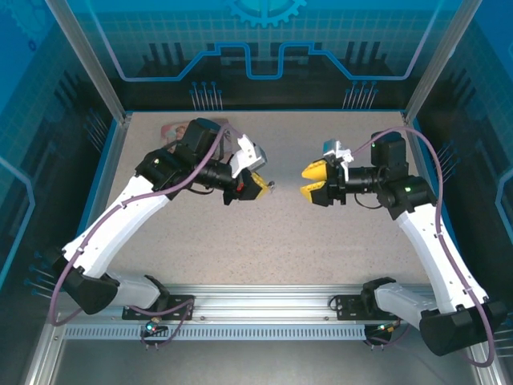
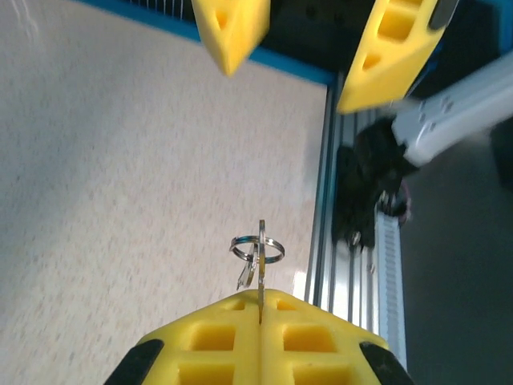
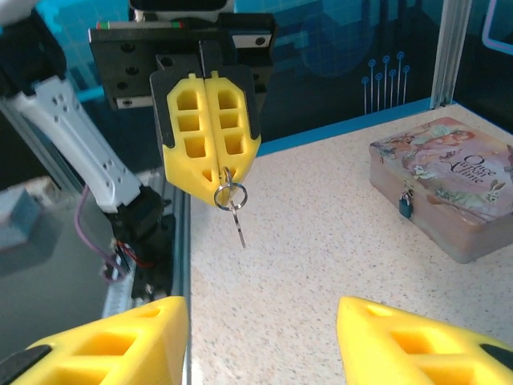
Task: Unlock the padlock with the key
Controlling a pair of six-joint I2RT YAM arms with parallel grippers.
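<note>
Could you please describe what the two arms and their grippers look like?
The left arm and right arm have white shells between black joints, each with a purple cable looping alongside. The left gripper and right gripper carry yellow wedge-shaped fingers with square cut-out pockets, mounted on black bodies.

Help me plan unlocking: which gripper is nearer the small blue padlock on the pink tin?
Left. The left gripper hangs right of the blue padlock; the right gripper is farther right.
</note>
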